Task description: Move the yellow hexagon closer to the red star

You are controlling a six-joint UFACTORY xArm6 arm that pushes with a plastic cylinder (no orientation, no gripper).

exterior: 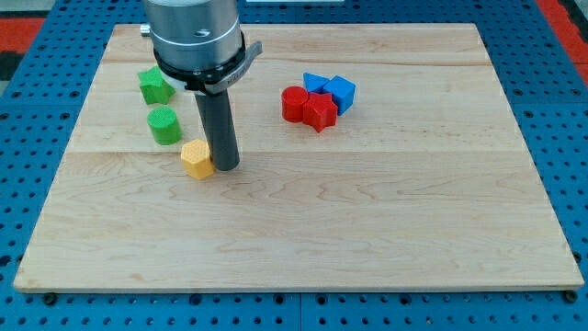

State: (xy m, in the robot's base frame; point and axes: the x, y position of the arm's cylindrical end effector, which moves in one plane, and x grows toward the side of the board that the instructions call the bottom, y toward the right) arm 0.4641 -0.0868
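A robotics lab bench: a wooden board (303, 211) on a blue perforated table (37, 110).

The scene is seen by one camera only, placed high at the board's (303, 239) near edge and tilted down; the whole board is shown, quite near.

We count seven blocks: one yellow hexagon (197, 158); two green, a star (155, 86) and a cylinder (165, 125); two red, a star (320, 111) and a cylinder (294, 103); two blue, a cube (341, 93) and another (315, 82).
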